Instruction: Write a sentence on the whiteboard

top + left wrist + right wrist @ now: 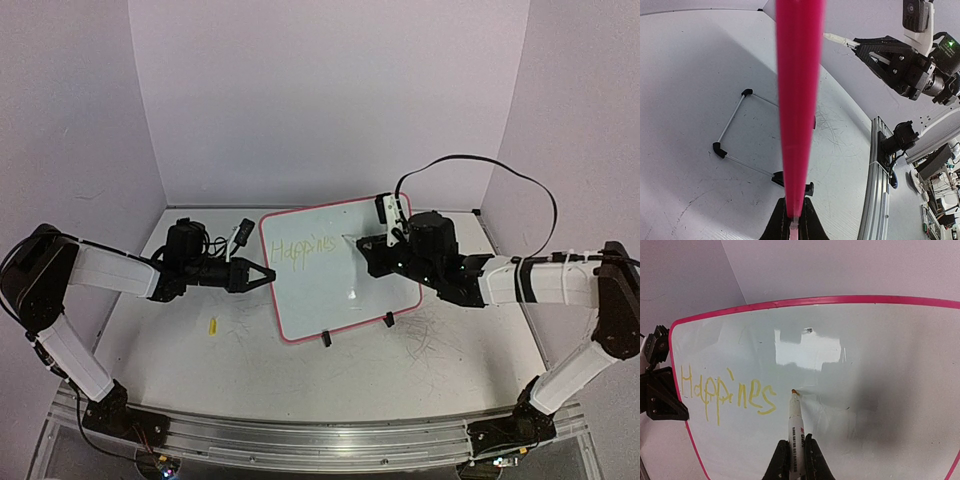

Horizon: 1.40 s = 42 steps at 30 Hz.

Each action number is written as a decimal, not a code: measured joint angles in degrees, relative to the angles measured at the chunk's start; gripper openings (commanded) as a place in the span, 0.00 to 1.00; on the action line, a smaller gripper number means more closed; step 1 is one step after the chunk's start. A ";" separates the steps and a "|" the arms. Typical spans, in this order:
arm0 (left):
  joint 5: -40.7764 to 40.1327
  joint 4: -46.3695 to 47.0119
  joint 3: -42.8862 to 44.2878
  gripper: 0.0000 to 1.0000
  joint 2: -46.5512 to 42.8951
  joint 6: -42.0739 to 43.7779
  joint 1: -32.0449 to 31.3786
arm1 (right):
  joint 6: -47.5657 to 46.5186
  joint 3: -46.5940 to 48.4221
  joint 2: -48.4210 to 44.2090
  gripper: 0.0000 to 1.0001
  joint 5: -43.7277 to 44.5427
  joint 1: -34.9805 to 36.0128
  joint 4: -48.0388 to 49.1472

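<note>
While the left gripper (pixel 266 275) pinches the left edge of the whiteboard (pixel 335 290), the right gripper (pixel 796 454) holds a marker (pixel 795 427) up to the board. The whiteboard stands on the table (pixel 250 355), about in the middle between the two arms. It leans back and sits on two little black clip feet (pixel 325 340). Its pink rim (pixel 797 100) runs right up between the left fingers, and those jaws are squeezed tight on it.

The right jaws are closed around the body of the marker, which pokes out in front of them. The marker's tip touches the white face of the board, or is very close to it. I cannot tell which.

On the board is the sentence (pixel 727 396) in pale yellow letters. Only one word is there, and it reads "Happines". It starts near the left rim, and the marker tip is just to the right of the last letter.

A small yellow thing (pixel 212 325) lies on the table near the left arm, apart from the board.
</note>
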 measured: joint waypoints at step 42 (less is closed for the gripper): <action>0.00 -0.24 0.09 0.00 0.00 0.04 0.00 | 0.84 -2.00 -0.62 0.00 1.73 1.23 -0.44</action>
